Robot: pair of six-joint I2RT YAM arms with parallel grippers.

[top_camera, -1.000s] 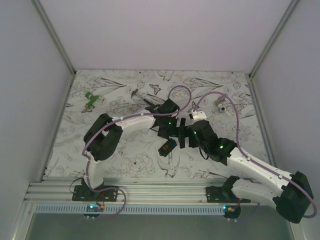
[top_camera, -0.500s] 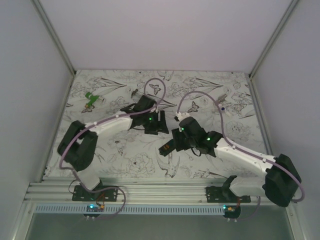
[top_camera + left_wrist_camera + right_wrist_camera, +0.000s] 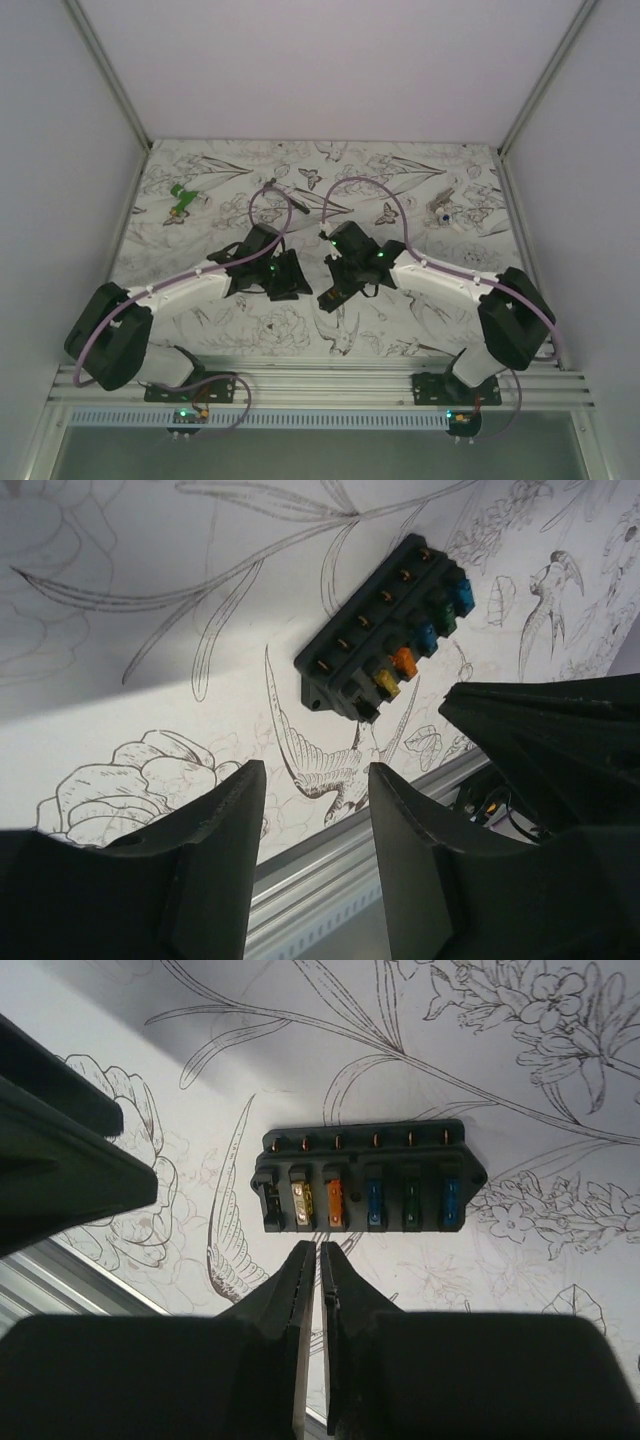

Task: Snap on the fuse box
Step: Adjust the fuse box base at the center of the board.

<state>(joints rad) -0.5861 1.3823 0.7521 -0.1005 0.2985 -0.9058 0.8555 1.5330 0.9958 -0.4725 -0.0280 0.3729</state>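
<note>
Fuse box [image 3: 365, 1185]: loose on table, fuses showing, just ahead of right gripper [image 3: 320, 1250]; unheld.
Right gripper: narrowed from wide to a slit, empty.
Left gripper [image 3: 313, 780]: half closed, empty.
Change: both arms moved left; snapping judged undone.
Table [image 3: 230, 325]: white, inked flowers.
Room: pale walls [image 3: 330, 70] beyond.
</note>
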